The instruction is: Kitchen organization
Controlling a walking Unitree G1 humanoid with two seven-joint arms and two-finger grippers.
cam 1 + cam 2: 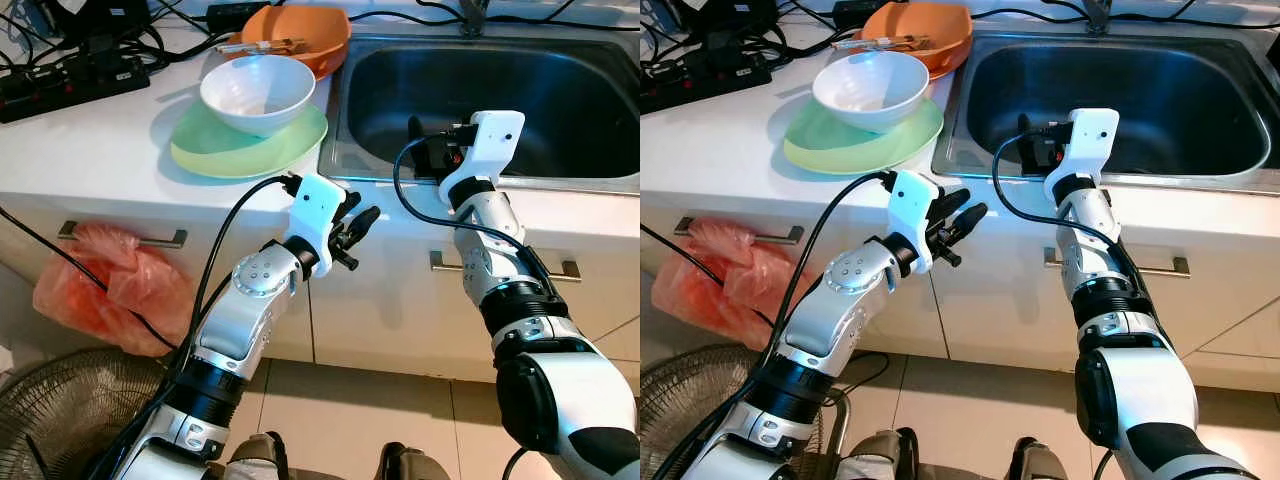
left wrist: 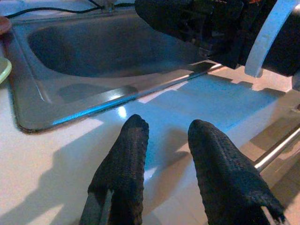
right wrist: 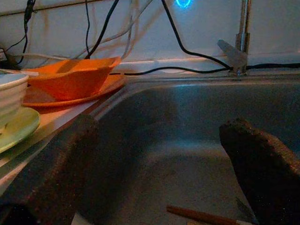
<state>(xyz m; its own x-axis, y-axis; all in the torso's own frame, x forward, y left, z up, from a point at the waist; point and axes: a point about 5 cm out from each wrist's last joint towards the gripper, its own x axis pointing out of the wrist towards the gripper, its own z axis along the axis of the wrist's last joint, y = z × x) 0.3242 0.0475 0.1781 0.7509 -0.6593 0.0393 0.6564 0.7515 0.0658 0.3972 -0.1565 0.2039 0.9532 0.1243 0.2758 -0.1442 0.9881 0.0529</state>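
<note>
Dishes wait on the white countertop [image 1: 90, 150] to the left of the stainless sink [image 1: 600, 185], while both arms are raised in front of it. The right gripper [image 3: 159, 168] reaches over the sink's front rim into the basin, its two black fingers [image 3: 262, 164] spread wide apart and holding nothing; below them on the sink floor lies a thin brown stick [image 3: 201, 216] (possibly a chopstick, too dim to be sure). The left gripper [image 1: 352, 232] hovers just in front of the counter edge, below the sink's front left corner, its fingers [image 2: 124, 164] parted by a small gap and empty, pointing toward the sink rim without touching it.

On the counter, just beside the sink's left edge, a white ribbed bowl [image 1: 258, 92] sits on a pale green plate [image 1: 250, 145]. Behind them an orange bowl [image 1: 310, 35] rests on an orange plate [image 3: 70, 96], and a pair of chopsticks [image 1: 258, 46] lies across the bowl. A faucet [image 3: 241, 40] stands at the back of the sink. A black power strip [image 1: 70, 85] with tangled cables lies at the counter's far left.

Below the counter, a pink plastic bag [image 1: 110, 285] hangs from a drawer handle [image 1: 160, 240], and a floor fan [image 1: 60, 410] stands on the tiled floor near the robot's left side.
</note>
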